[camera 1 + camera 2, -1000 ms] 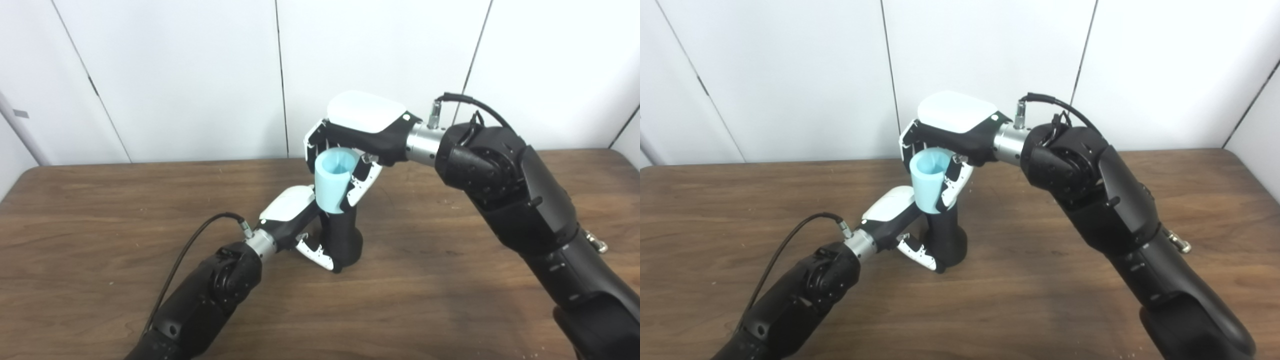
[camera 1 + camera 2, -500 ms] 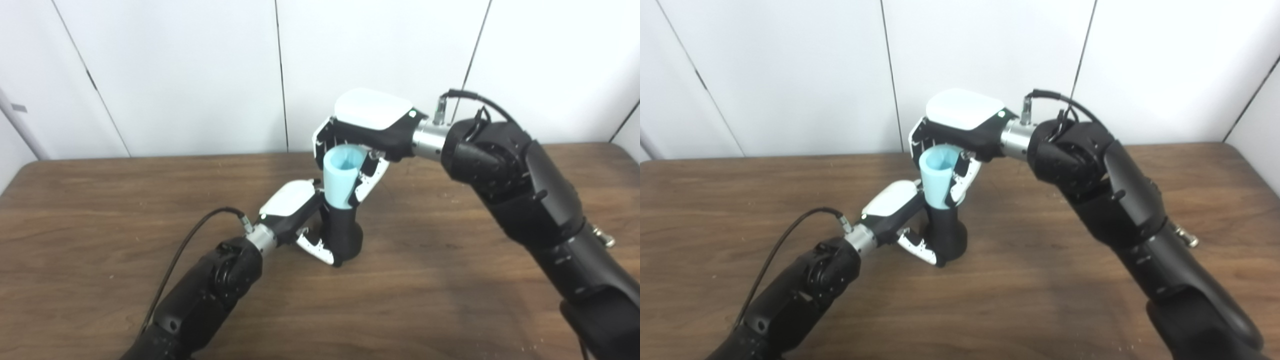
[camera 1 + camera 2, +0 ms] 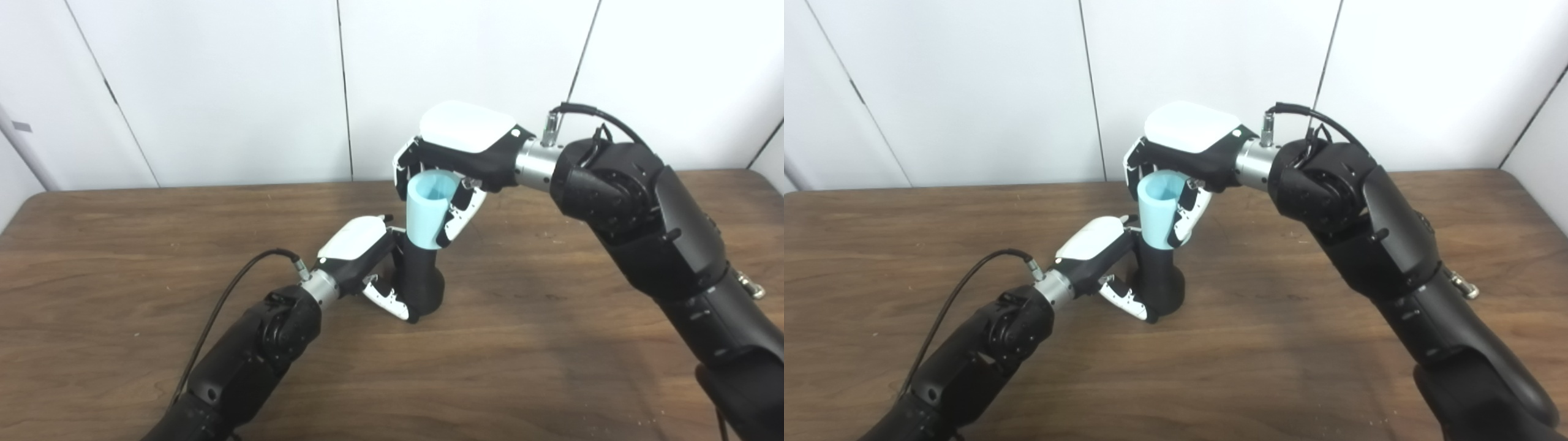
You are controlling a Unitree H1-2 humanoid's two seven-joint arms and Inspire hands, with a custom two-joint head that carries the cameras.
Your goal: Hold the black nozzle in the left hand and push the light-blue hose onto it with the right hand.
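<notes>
Closest to me, my left arm reaches up from the lower left across the brown wooden table (image 3: 122,343), a black cable (image 3: 229,303) looping off its wrist. My left hand (image 3: 367,260) is wrapped around the black nozzle (image 3: 422,278), with white-tipped fingers (image 3: 386,301) curling round the nozzle's lower body on the near side. The nozzle stands upright near the middle of the table, its wide base down on the wood (or so close to it that I cannot see a gap).

On top of the nozzle sits the light-blue hose (image 3: 429,208), a short tube standing nearly upright with a slight lean, its open mouth facing up toward my cameras. Its lower end meets the top of the nozzle; how far it has gone over it I cannot tell, since the joint is hidden.

My right hand (image 3: 1182,156) comes over from the right, palm down and white back uppermost, closed on the hose from above, its thumb (image 3: 1185,217) running down the tube's right side. Behind it all stands a plain white panelled wall (image 3: 214,86).
</notes>
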